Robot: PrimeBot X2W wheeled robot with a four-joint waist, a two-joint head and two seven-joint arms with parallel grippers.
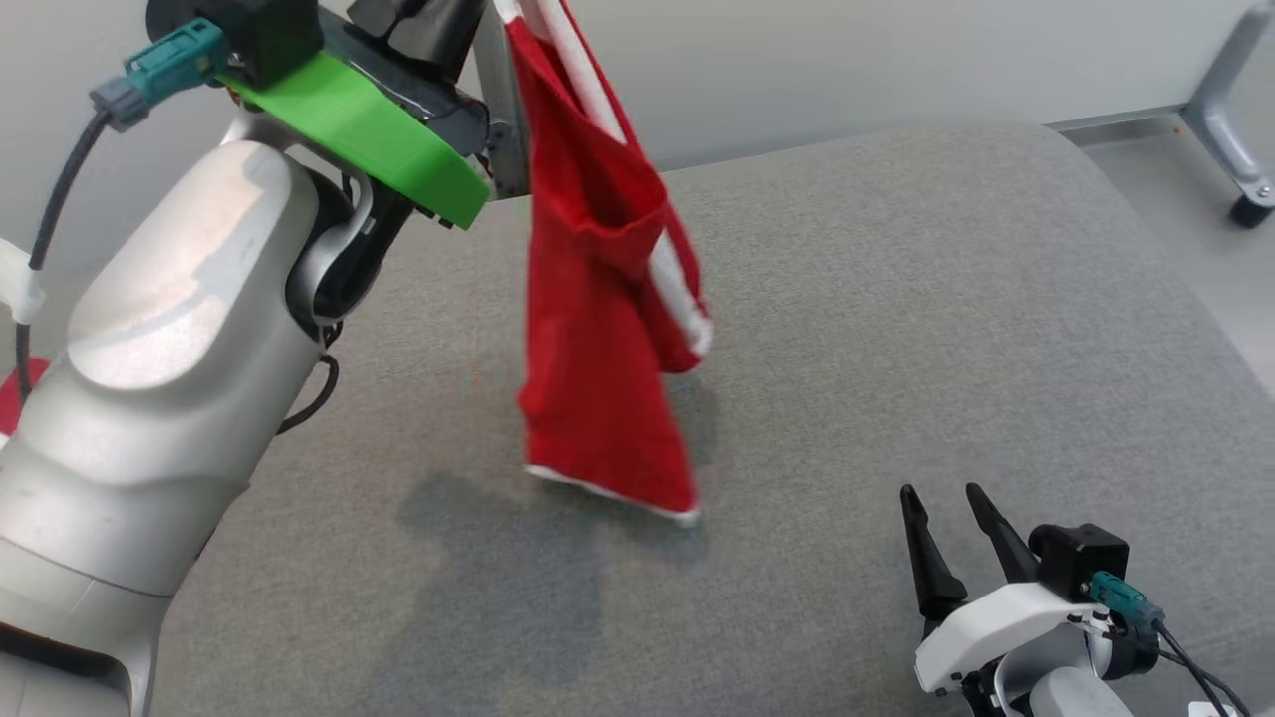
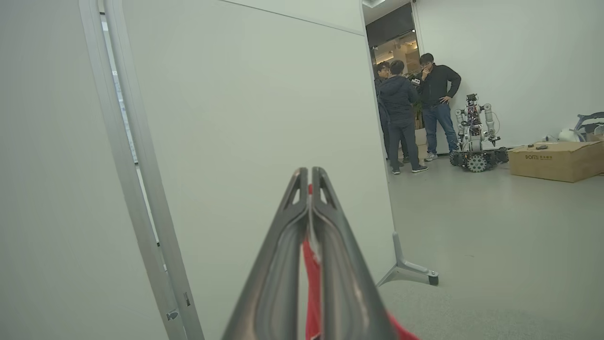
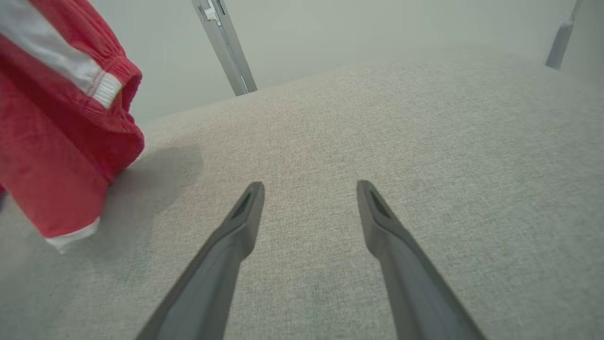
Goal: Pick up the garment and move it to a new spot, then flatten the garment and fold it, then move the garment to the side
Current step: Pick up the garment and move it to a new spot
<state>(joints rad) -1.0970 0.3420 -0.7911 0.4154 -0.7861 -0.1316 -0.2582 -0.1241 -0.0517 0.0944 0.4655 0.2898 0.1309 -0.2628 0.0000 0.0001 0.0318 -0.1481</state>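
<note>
Surface: we see a broad grey fabric top (image 1: 896, 299) with a rounded far corner spreading across the head view; it also lies under the right wrist view.
Partition: a pale panel (image 2: 245, 118) with a metal edge stands upright behind the surface; its metal foot (image 2: 408, 271) rests on the floor.
People: in the left wrist view we make out a few people (image 2: 406, 108) standing in a doorway far off, well apart from the work.
Left arm: the silver forearm (image 1: 169, 378) rises from the lower left of the head view, a green plate (image 1: 369, 129) at its wrist.
Garment: the red garment (image 1: 598, 378) with white stripe and white hem hangs lengthwise from the left gripper above the middle of the surface; its shadow falls just under the lower hem; we cannot tell whether the hem touches the fabric.
Cardboard box: a brown box (image 2: 557, 160) sits on the floor at the far right.
Small robot: a wheeled robot (image 2: 474, 137) stands just beside the people, near the box.
Right gripper: the right gripper (image 1: 939, 490) hovers low at the near right of the surface, well apart from the garment; its fingers stand wide with nothing between them.
Left gripper: the left gripper (image 2: 310, 172) is raised high; its fingers press together, pinching red cloth.
</note>
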